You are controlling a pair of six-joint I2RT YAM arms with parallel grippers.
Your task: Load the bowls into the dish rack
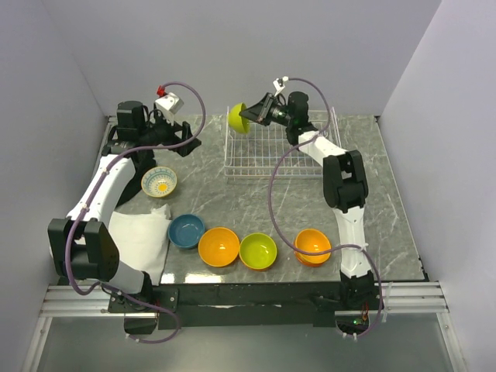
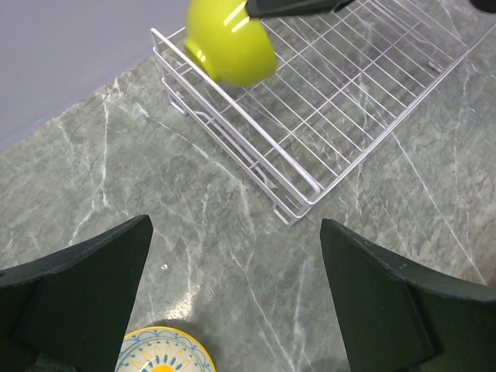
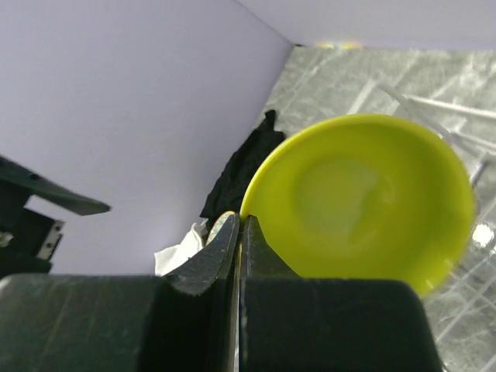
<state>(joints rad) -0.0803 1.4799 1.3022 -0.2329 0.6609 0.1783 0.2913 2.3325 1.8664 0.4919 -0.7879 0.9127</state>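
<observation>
Dish rack (image 1: pixel 271 175) top centre: nothing in it yet. R gripper (image 1: pixel 252 116) pinching lime bowl (image 1: pixel 237 118) by rim over its upper-left corner. L gripper (image 2: pixel 232 288) spread, empty. 5 other bowls (image 1: pixel 218 246) left, lower frame.

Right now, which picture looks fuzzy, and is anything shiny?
Right wrist view: the lime green bowl and the dish rack behind it look out of focus. Left wrist view: that bowl shows pale glare spots, while the rack is sharp. Top view: even light, faint shadows.
</observation>
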